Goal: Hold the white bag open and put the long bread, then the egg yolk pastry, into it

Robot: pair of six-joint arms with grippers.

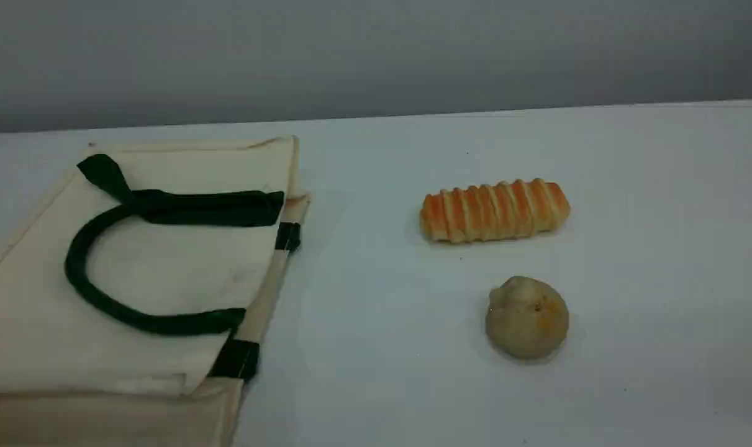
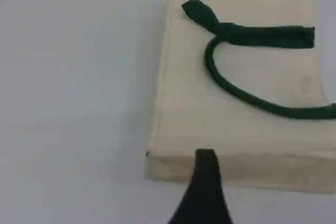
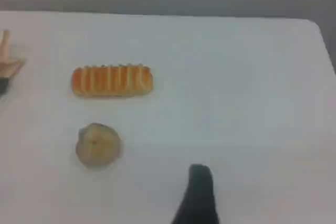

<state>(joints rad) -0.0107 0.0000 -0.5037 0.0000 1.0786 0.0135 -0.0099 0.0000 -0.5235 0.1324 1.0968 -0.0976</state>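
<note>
table (image 1: 661,248): pale, backed by a grey wall (image 1: 376,56). white bag (image 1: 164,273) laid flat at left; long bread (image 1: 494,210) and egg yolk pastry (image 1: 526,317) set right. left end effector (image 2: 206,156) and right end effector (image 3: 199,170) are closed, nothing held.

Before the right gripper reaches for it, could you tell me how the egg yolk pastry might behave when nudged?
The egg yolk pastry looks round and domed, so it would probably roll or wobble if pushed sideways. Its surface seems matte and crumbly, so likely fragile under a hard squeeze, though not slippery.

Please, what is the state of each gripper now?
Left gripper: closed, holding nothing, above the white bag.
Right gripper: closed, holding nothing.
</note>
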